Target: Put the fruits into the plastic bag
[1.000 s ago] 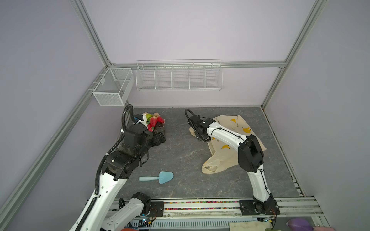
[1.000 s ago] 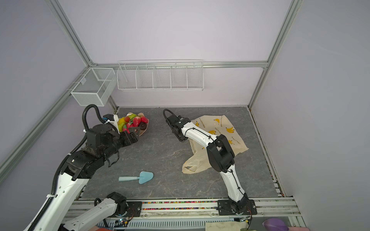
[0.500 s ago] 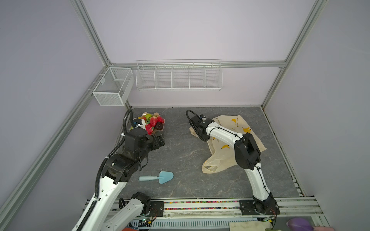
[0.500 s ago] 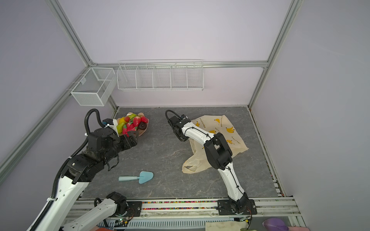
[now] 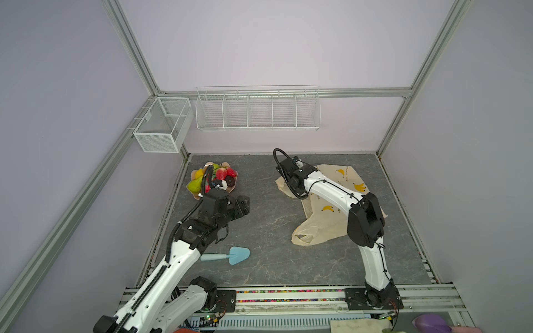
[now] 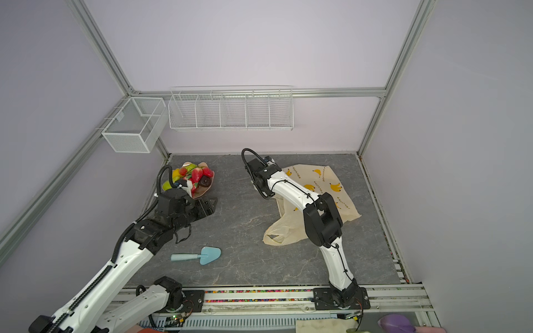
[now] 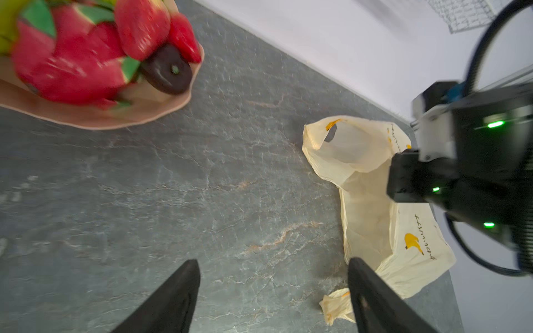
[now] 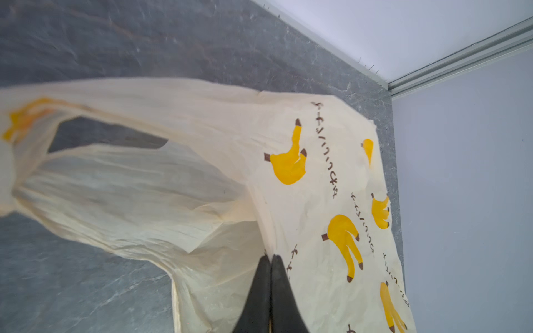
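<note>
The fruits [image 5: 222,174] sit in a pile on the dish [image 7: 95,121], in the far left corner of the worktop [image 5: 265,230]. None of them is in the bag yet.

Just beside the dish, the left jaws are wide open and hold nothing. A moment ago they were closer to the fruits. Now the left arm [image 5: 178,253] has swung them a little toward the middle. They hang over bare worktop and point at the bag.

Nearer the front lies a blue scoop [image 5: 238,255]. Nothing touches it.

On the right, the bag [image 5: 350,178] lies mostly flat, with its handle loop [image 7: 331,135] facing the middle. This is where the big change is. The right jaws were open a moment ago, and now they are shut tight. In the right wrist view the two black tips press together right at the edge of the bag's mouth, and the thin plastic looks pinched between them.

So the bag is now caught. I think the right arm [image 5: 331,190] can lift that edge to open the mouth. Then the left jaws can fetch a fruit. The plastic is thin and slippery, so it might slide out.
</note>
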Controlling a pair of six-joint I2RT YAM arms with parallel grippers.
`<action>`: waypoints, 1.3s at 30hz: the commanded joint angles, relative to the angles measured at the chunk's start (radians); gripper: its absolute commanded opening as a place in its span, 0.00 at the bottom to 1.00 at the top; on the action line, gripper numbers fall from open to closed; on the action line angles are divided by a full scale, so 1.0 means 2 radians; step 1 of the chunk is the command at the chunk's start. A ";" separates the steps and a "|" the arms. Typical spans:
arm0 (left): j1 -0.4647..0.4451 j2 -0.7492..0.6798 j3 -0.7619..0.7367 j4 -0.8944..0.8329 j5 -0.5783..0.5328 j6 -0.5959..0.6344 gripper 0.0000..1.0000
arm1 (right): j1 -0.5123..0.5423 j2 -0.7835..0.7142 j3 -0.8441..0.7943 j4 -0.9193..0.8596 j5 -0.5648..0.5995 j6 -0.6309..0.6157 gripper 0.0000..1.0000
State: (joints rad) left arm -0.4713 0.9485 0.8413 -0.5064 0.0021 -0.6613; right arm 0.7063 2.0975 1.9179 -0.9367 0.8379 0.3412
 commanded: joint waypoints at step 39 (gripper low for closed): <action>-0.119 0.352 -0.045 0.449 0.123 -0.082 0.77 | -0.018 -0.077 0.098 -0.149 -0.116 0.118 0.06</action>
State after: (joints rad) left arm -0.7074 1.6138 0.6945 0.3836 0.2623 -0.8421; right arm 0.6746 1.9636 2.0941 -1.2034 0.6247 0.5411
